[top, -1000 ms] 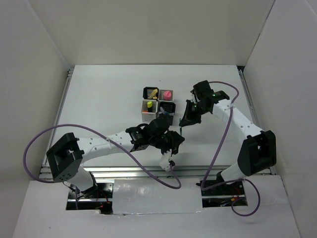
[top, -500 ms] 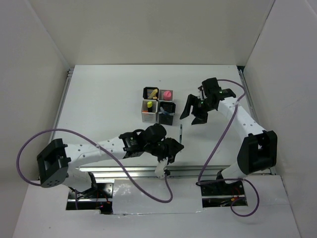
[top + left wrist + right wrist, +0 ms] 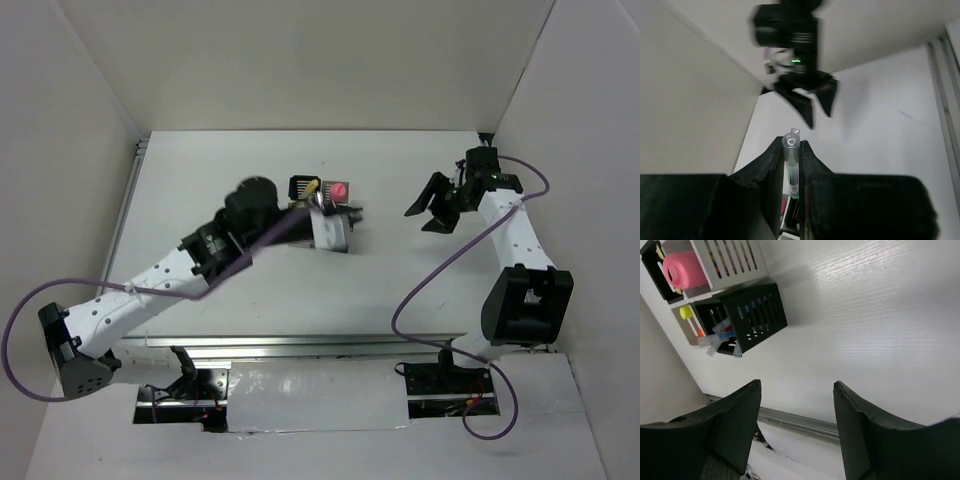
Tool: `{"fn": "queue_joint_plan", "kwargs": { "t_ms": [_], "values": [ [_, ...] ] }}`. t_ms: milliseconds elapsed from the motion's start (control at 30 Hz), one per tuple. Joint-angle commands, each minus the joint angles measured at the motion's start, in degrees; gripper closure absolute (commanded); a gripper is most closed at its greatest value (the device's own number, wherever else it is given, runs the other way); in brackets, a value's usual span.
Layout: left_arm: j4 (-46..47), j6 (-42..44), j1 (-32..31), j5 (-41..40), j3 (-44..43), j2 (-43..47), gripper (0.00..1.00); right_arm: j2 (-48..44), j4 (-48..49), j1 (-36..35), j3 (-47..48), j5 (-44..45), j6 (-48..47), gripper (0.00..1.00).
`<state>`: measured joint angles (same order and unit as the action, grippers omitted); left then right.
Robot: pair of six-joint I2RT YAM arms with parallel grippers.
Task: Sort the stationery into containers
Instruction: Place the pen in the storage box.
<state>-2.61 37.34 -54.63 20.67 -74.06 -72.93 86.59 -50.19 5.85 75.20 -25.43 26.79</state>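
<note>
One pen (image 3: 792, 167) in left end effector (image 3: 791, 145)

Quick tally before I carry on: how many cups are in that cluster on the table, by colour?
Black cups: 2
White cups: 2
Total: 4

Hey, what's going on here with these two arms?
The left end effector is clamped on a thin pen, holding it at the cluster of containers. The right end effector hangs open and empty off to the side. A pink object already sits in one container.
</note>
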Motion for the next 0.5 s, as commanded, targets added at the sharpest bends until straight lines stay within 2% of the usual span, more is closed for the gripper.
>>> {"fn": "queue_joint_plan", "kwargs": {
  "t_ms": [0,100,167,267,467],
  "values": [
    [6.83,-35.15,9.78,1.73,-6.78,-3.34,1.0,-2.56,2.03,-1.18,0.3,-2.43,-1.56,0.34],
    [10.95,-48.97,18.22,4.64,-7.33,-6.86,1.0,-2.47,2.29,-1.8,0.91,-2.95,-1.74,0.36],
    [16.39,-53.66,22.45,8.15,-5.32,-8.63,1.0,-2.04,2.12,-2.24,1.35,-2.96,-2.26,0.37],
    [24.66,-54.91,24.74,10.36,-1.71,-10.73,1.0,-1.51,2.21,-2.33,1.79,-2.34,-2.35,0.38],
    [30.38,-50.36,25.36,11.42,0.58,-15.66,1.0,0.77,3.0,-0.58,2.5,0.3,-2.97,0.4]
  ]
}}
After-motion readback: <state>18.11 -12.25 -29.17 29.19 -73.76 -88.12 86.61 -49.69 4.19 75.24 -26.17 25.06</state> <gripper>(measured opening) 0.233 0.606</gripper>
